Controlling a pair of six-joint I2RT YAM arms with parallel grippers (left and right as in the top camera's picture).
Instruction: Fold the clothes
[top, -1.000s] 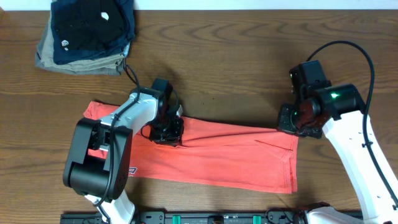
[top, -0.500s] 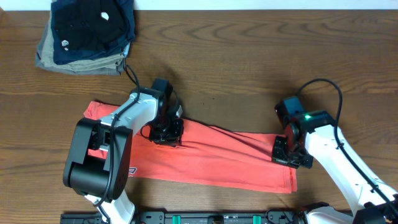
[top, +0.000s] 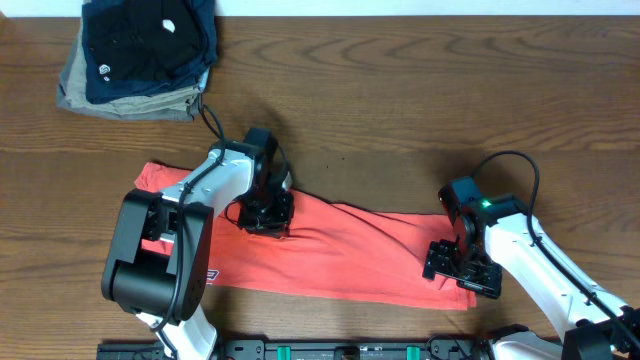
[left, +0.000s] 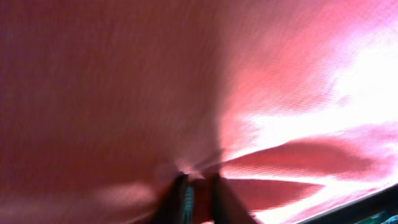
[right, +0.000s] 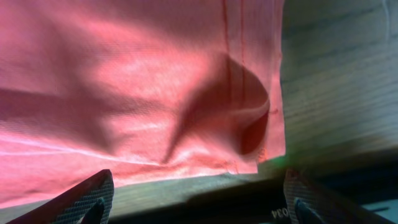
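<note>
Coral-red T-shirt (top: 350, 250) lies half-folded; left gripper (top: 266, 215) pinches its middle, likely anchoring it, while right gripper (top: 461, 271) gapes wide over its hem.

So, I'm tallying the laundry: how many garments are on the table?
3 visible: the red T-shirt lying front-centre, and at the far-left corner a navy garment atop a khaki garment. More may be hidden between those two.

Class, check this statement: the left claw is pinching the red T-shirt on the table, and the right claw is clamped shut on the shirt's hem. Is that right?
Not quite. The right claw is open, its fingers spread wide over the hem, as the right wrist view shows. The left claw does pinch the red T-shirt on the table.
</note>
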